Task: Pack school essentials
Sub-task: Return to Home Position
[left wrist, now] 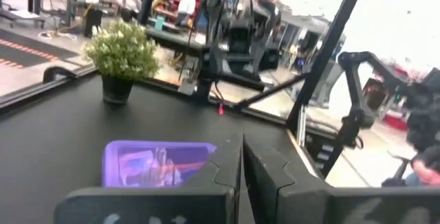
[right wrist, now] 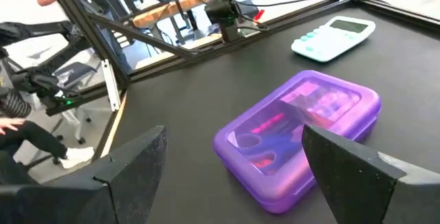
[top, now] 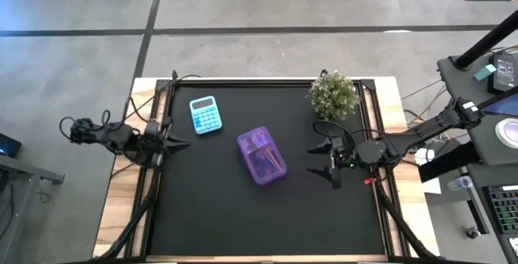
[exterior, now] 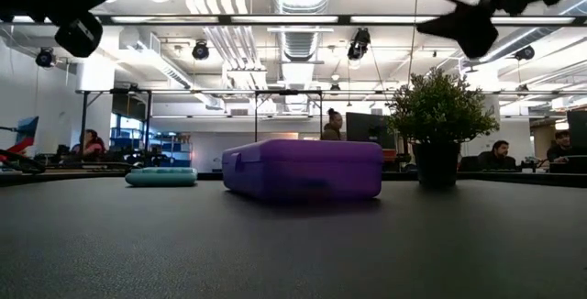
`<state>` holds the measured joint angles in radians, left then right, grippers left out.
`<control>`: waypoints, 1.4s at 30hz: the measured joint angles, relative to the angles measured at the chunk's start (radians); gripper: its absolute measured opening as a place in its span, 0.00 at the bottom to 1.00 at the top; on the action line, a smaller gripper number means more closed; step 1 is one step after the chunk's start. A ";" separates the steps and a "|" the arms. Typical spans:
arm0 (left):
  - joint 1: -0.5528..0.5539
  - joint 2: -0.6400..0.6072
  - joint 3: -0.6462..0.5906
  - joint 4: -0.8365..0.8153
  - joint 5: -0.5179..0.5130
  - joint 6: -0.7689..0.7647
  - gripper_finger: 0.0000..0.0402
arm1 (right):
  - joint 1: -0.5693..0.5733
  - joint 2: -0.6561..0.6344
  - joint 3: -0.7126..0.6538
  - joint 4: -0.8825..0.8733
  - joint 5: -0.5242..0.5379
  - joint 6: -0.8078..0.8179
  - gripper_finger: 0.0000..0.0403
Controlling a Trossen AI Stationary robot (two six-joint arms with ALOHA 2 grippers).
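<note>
A closed purple see-through case (top: 261,156) lies flat near the table's middle. Pink, blue and white stationery shows dimly through its lid (right wrist: 302,110); I can make out a pair of scissors. My right gripper (top: 312,160) hovers open above the table, to the right of the case, with its fingers pointing at the case (right wrist: 234,133). My left gripper (top: 182,143) waits shut at the table's left edge, raised above the table, also pointing at the case (left wrist: 242,141). Neither gripper touches anything.
A teal calculator (top: 205,114) lies flat, far-left of the case. A small leafy potted plant (top: 333,94) stands near the far right corner, just beyond my right gripper. The black mat (top: 243,223) is bare on the near side. People sit at desks in the room behind (exterior: 332,123).
</note>
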<state>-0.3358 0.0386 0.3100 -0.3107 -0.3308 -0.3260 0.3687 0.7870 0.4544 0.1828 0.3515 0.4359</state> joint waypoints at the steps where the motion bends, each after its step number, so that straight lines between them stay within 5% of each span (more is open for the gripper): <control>1: 0.000 -0.004 -0.004 0.005 -0.002 -0.001 0.00 | 0.000 -0.004 -0.024 0.026 0.000 0.001 0.81; 15: 0.000 -0.002 -0.071 -0.015 -0.018 -0.016 0.00 | 0.000 -0.046 -0.302 0.372 0.009 0.087 0.81; 27: 0.000 0.000 -0.074 -0.040 -0.015 -0.008 0.00 | 0.000 -0.177 -0.426 0.377 0.004 0.065 0.81; 34: 0.000 0.000 -0.074 -0.039 -0.014 -0.008 0.00 | 0.000 -0.237 -0.441 0.334 -0.194 -0.056 0.81; 42: 0.000 0.003 -0.074 -0.039 -0.014 -0.007 0.00 | 0.000 -0.227 -0.442 0.272 -0.195 -0.095 0.81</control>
<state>-0.3355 0.0414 0.2356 -0.3492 -0.3450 -0.3332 0.3683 0.5598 0.0128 0.4552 0.1566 0.3405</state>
